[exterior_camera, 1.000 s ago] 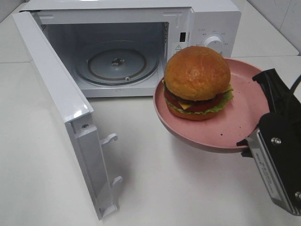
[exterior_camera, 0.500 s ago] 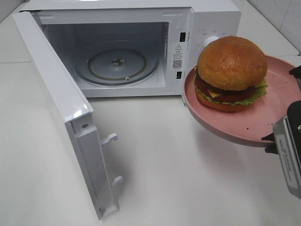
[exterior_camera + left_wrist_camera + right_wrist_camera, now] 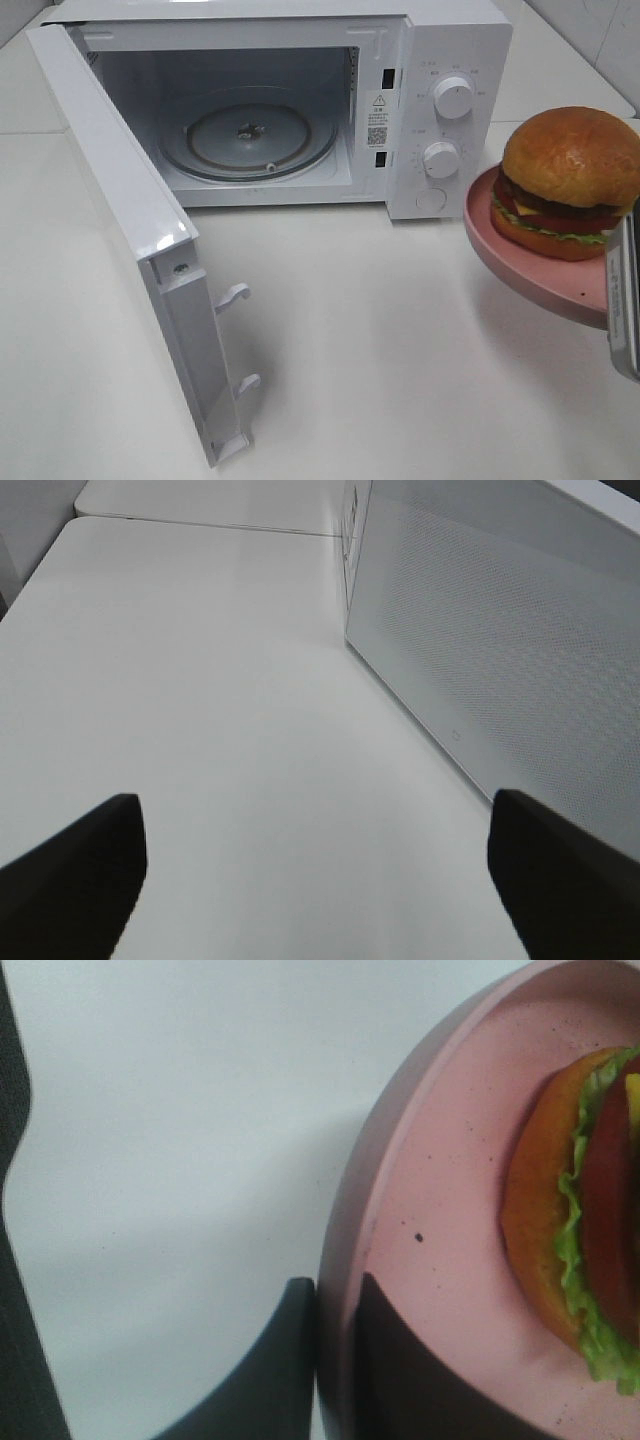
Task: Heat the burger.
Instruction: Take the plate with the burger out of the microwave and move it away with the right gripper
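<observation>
Microwave (image 3: 300, 100) stands on the bench (image 3: 400, 380), door (image 3: 130, 240) swung wide, turntable (image 3: 250, 140) bare. We carry the pink plate (image 3: 520, 265) raised at the right of the microwave, outside the cavity, burger (image 3: 570, 180) riding on it.

Right fingers (image 3: 300, 1360) pinch only the plate rim (image 3: 345, 1260); left fingers (image 3: 70, 870) spread wide, empty, beside the door.

Risks, we judge: an edge grip lets the plate tilt and the burger slide.
</observation>
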Controlling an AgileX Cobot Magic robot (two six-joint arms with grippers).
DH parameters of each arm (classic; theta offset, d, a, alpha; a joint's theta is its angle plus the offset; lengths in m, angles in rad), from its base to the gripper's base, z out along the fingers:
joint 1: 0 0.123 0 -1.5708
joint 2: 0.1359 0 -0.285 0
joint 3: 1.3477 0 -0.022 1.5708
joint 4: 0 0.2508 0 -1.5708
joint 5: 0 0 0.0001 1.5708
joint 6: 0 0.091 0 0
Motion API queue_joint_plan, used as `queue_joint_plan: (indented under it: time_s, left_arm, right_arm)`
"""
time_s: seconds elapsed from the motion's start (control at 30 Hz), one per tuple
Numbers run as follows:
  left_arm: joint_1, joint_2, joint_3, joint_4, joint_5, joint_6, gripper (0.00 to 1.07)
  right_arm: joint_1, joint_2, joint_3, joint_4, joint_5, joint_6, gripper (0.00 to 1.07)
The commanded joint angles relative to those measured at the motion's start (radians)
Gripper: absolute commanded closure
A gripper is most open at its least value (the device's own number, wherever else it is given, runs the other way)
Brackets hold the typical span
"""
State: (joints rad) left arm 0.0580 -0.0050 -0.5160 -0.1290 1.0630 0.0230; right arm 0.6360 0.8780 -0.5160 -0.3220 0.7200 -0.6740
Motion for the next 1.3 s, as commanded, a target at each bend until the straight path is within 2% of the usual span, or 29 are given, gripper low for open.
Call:
queue_joint_plan:
  time_s: [0.03,0.17,0.47,0.77,0.9,1.17,1.3]
  left_arm:
    - [0.0,-0.006,0.001,-0.005,0.006,0.001,0.22]
    - [0.0,-0.006,0.001,-0.005,0.006,0.001,0.22]
    - [0.0,-0.006,0.001,-0.005,0.006,0.001,0.22]
    - [0.0,-0.006,0.001,-0.005,0.006,0.001,0.22]
    - [0.0,-0.006,0.001,-0.005,0.006,0.001,0.22]
    - [0.0,-0.006,0.001,-0.005,0.006,0.001,0.22]
    - [0.0,-0.006,0.001,-0.005,0.006,0.001,0.22]
  right_arm:
    - [-0.006,-0.012,-0.008,-0.077,-0.03,0.094,1.07]
    - [-0.006,-0.012,-0.008,-0.129,-0.004,0.251,1.07]
    - [-0.006,-0.012,-0.008,-0.146,0.056,0.396,1.07]
    - [-0.006,-0.002,-0.008,-0.311,0.112,0.765,1.07]
    - [-0.006,0.032,-0.008,-0.378,0.148,0.901,1.07]
    - [-0.006,0.1,-0.008,-0.406,0.152,1.003,1.07]
    - [-0.006,0.165,-0.008,-0.463,0.152,1.15,1.07]
